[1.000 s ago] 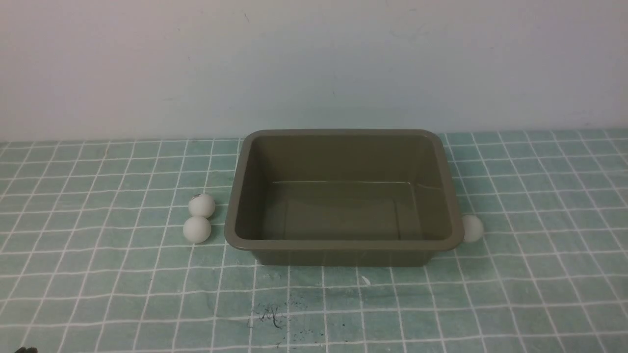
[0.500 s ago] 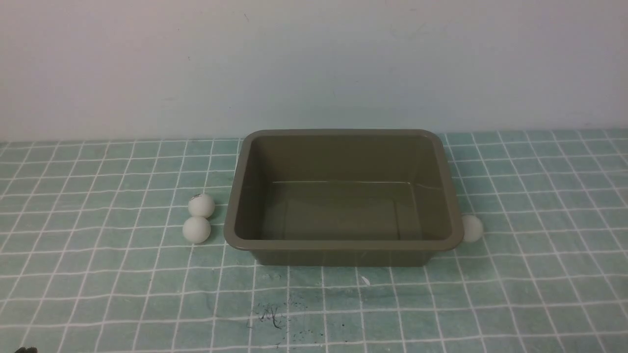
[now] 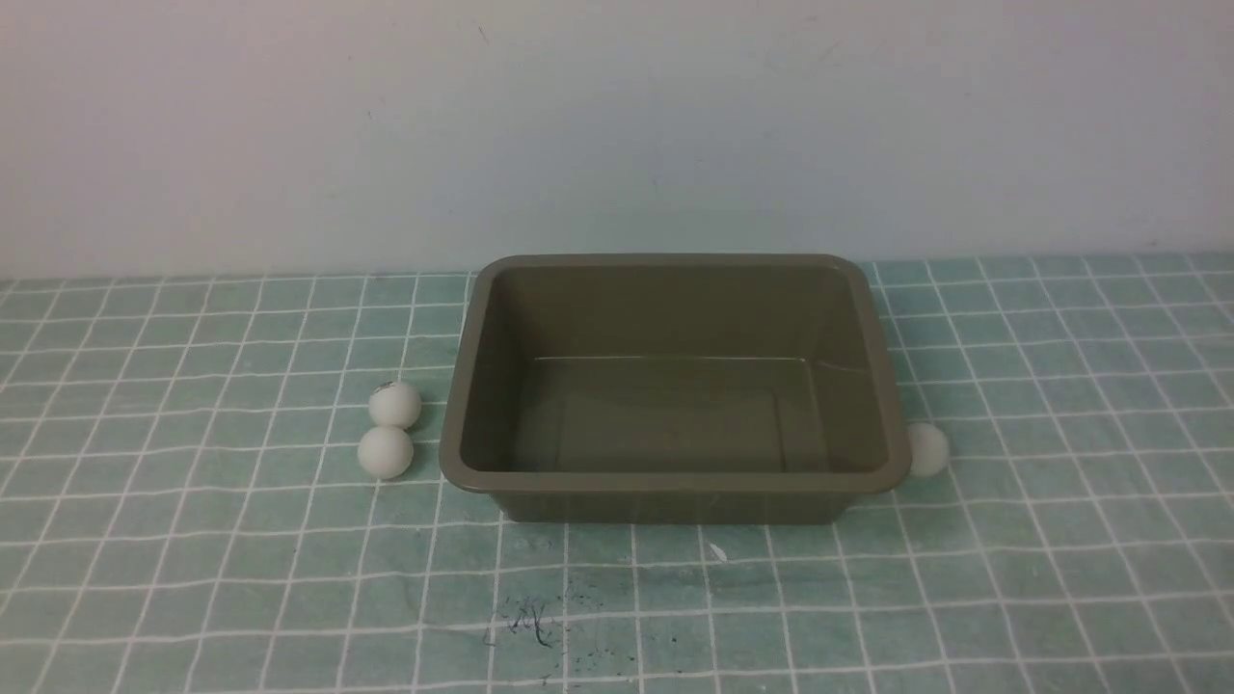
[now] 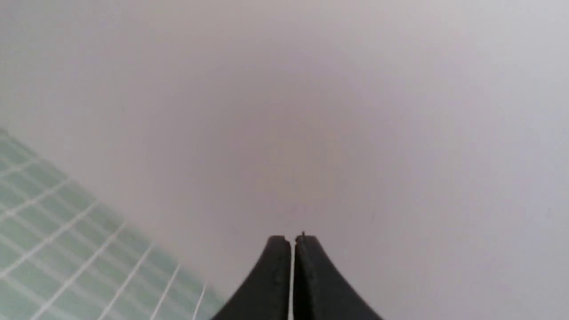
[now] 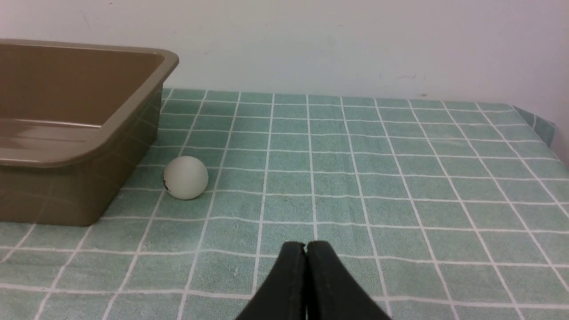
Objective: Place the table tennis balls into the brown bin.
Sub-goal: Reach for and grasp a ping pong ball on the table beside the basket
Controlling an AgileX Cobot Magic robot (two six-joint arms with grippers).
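The brown bin [image 3: 463, 386] stands empty in the middle of the green checked cloth. Two white table tennis balls lie touching just left of it: the farther ball [image 3: 394, 405] with a dark logo, the nearer ball [image 3: 386, 451]. A third ball [image 3: 929, 449] rests by the bin's near right corner, half hidden by the rim; the right wrist view shows this ball [image 5: 186, 177] beside the bin [image 5: 111, 133]. My right gripper [image 5: 305, 244] is shut, empty, well above the cloth short of that ball. My left gripper [image 4: 292, 239] is shut, empty, facing the wall. Neither gripper appears in the front view.
A pale wall [image 3: 617, 125] runs close behind the bin. The cloth's right edge [image 5: 540, 124] drops off in the right wrist view. Dark scuff marks [image 3: 530, 617] spot the cloth near the front.
A small dark shape at the bottom left corner of the front view has gone from sight. The balls and bin have stayed put.
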